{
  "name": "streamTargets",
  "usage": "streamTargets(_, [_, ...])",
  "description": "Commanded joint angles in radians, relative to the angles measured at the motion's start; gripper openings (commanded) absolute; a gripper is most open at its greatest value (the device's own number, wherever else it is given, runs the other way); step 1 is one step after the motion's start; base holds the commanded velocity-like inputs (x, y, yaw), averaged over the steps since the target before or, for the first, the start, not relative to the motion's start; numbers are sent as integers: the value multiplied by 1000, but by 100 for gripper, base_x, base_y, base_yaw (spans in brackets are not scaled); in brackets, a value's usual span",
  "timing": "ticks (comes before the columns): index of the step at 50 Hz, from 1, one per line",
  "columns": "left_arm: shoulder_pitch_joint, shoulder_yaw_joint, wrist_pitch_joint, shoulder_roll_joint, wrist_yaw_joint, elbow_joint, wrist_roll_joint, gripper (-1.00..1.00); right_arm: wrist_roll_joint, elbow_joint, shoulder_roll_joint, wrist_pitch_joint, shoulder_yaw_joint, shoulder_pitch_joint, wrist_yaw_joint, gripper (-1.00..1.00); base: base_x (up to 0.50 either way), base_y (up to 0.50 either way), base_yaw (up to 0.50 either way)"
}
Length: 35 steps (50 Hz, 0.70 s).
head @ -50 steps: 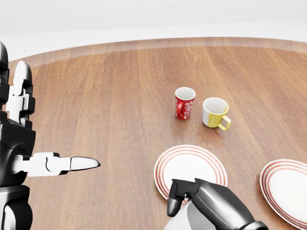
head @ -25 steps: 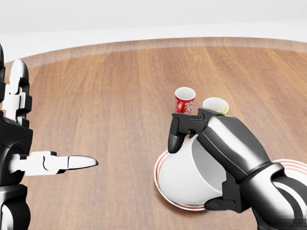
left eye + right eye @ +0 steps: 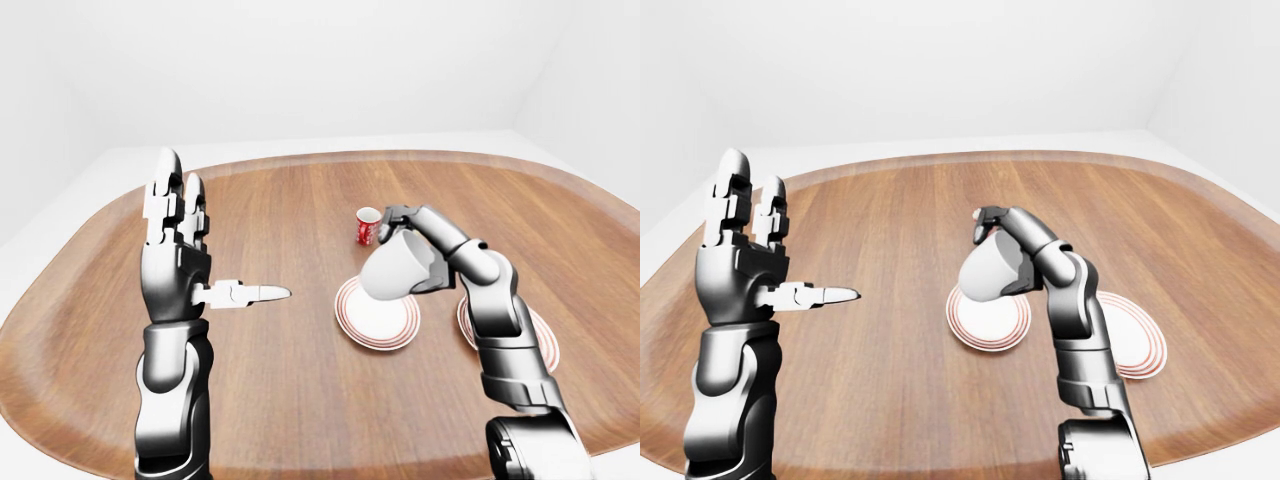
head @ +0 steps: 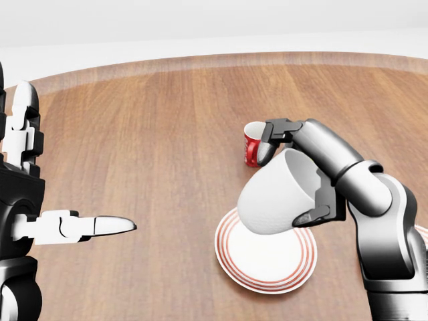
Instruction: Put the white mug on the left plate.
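Note:
The white mug (image 4: 275,198) is in my right hand (image 4: 287,188), whose fingers close round it. It is tilted, bottom toward the view's lower left, and held in the air just above the left plate (image 4: 267,269). That plate is white with red rings and lies on the wooden table (image 4: 134,134) at the head view's lower middle. My left hand (image 3: 205,250) is open and empty, raised upright at the left, well apart from the plate.
A red patterned mug (image 4: 252,151) stands beyond the left plate, just behind my right fingertips. A second red-ringed plate (image 3: 1132,346) lies to the right, partly behind my right forearm. The table's rounded edge runs along the top of the head view.
My right hand has risen from the bottom of the head view with the white mug, moving up and away to hover over the left plate. The left hand has barely moved.

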<state>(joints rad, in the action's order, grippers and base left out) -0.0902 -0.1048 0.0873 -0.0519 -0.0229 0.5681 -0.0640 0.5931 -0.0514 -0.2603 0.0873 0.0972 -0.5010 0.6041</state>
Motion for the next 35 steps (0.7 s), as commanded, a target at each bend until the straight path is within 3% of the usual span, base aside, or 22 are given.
streamTargets(1, [0, 0, 0, 0, 1, 0, 1, 100, -64, -391, -31, 0, -4, -119, -184, -100, 0, 0, 0])
streamTargets(10, [3, 3, 0, 2, -1, -3, 2, 100, -37, -707, -10, 0, -42, -209, -355, -100, 0, 0, 0])
streamTargets(14, [2, 1, 0, 1, -1, -2, 0, 100, -20, -842, 6, -61, -63, -256, -432, -100, 0, 0, 0])
streamTargets(19, [2, 0, 0, 1, -1, -2, 0, 100, 12, -915, 26, -100, -86, -274, -490, -100, 0, 0, 0])
streamTargets(35, [0, -4, 0, -1, -1, -4, -2, 100, 124, -1075, 59, -175, -127, -325, -610, -100, 0, 0, 0])
